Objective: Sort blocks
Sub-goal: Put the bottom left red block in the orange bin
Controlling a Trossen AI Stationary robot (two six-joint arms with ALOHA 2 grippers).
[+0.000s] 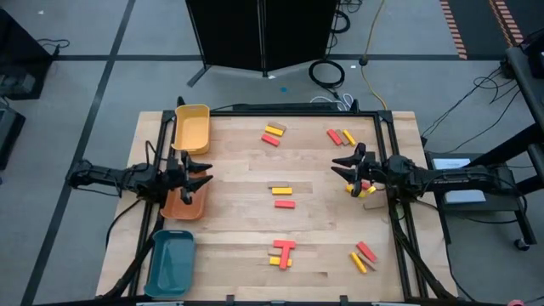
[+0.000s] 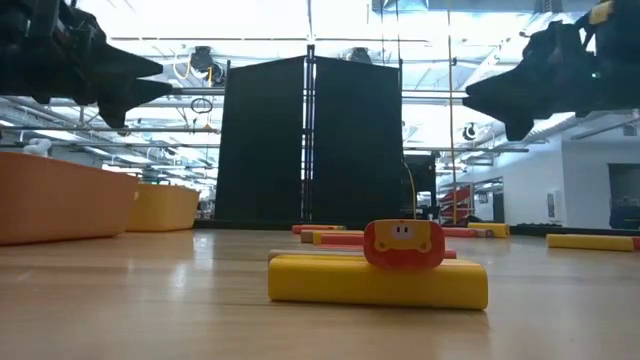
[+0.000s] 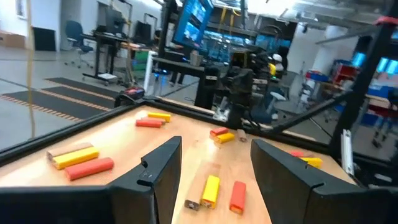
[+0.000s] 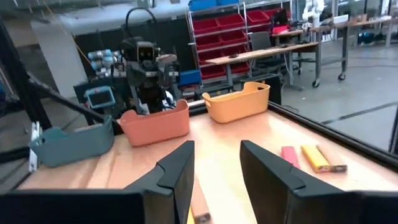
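Here the left gripper (image 1: 204,175) hovers empty and parted over the orange tray (image 1: 184,204); the right gripper (image 1: 338,166), likewise parted, hangs above the bench (image 1: 238,212) near scattered blocks (image 1: 281,196).

No legible text, label, brand, number or sign appears in any view. Monitors in the room behind the table show only unreadable glow.

From my console: three trays (image 1: 190,127) line the table's (image 1: 238,212) left edge. Blocks (image 1: 281,196) lie in scattered groups at centre, far, near and right. Left gripper (image 1: 201,173) over middle tray, right gripper (image 1: 342,166) above right-side blocks.
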